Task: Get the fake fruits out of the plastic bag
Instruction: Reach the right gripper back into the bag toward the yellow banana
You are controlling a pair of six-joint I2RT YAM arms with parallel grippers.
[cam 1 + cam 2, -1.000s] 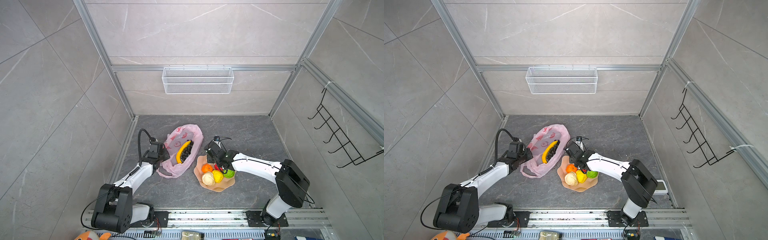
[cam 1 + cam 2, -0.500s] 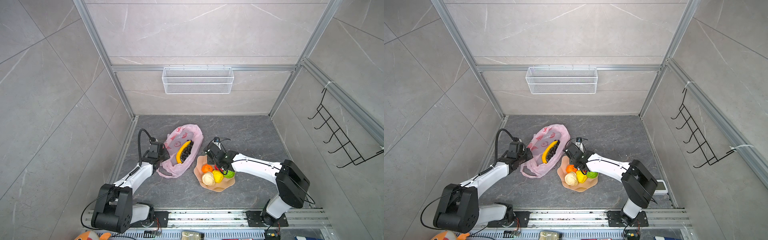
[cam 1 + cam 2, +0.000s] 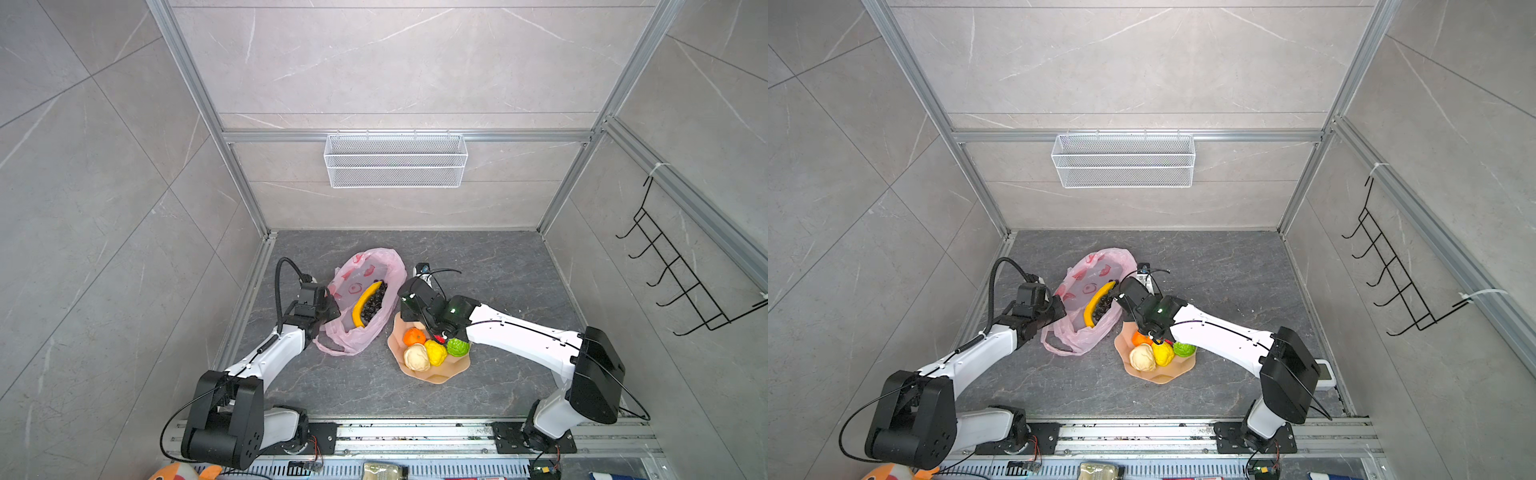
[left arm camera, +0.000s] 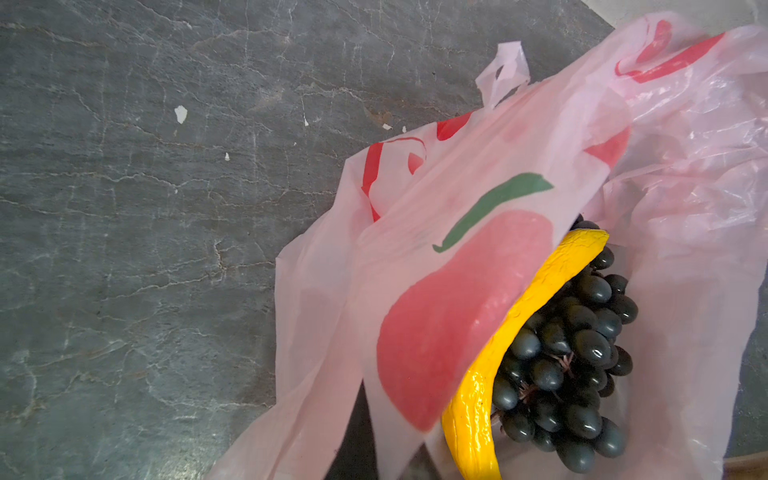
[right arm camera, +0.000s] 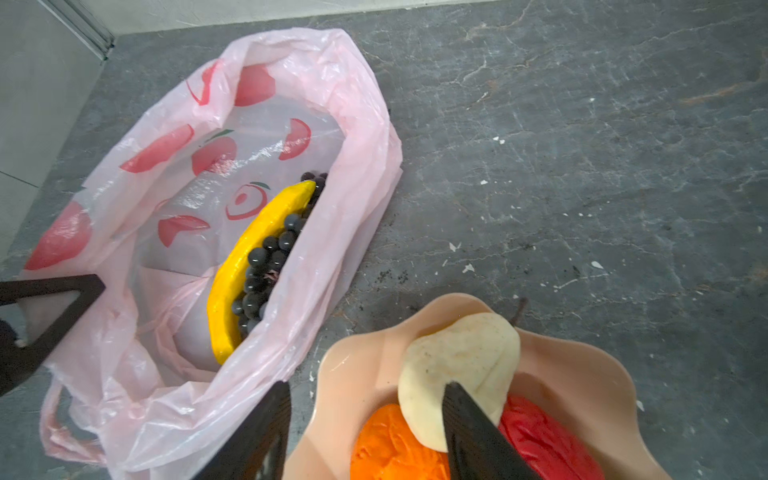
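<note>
Both top views show the bag lying open near the left edge of the bench, with the plate just beside it toward the front edge. On the plate they show an orange fruit, a yellow fruit, a green fruit and a round beige fruit. The right arm hides the plate's back part.

The right wrist view shows what lies there: a flat beige fruit with a stalk, resting against the orange fruit and a red fruit. It also shows the right gripper released. Its jaws are wide apart and grip nothing, with one finger in front of the flat beige fruit.

The left gripper is clenched on the bag's left rim. The left wrist view shows the dark fingertips at its bottom edge, and film rising toward the lens.

The bag is thin, crumpled, see-through pink, printed with red fruit shapes and a green leaf. Its mouth gapes, and a loop handle lies on the bench toward the front. Inside, the banana curves along the grapes, touching them against the bag's right wall.
</note>
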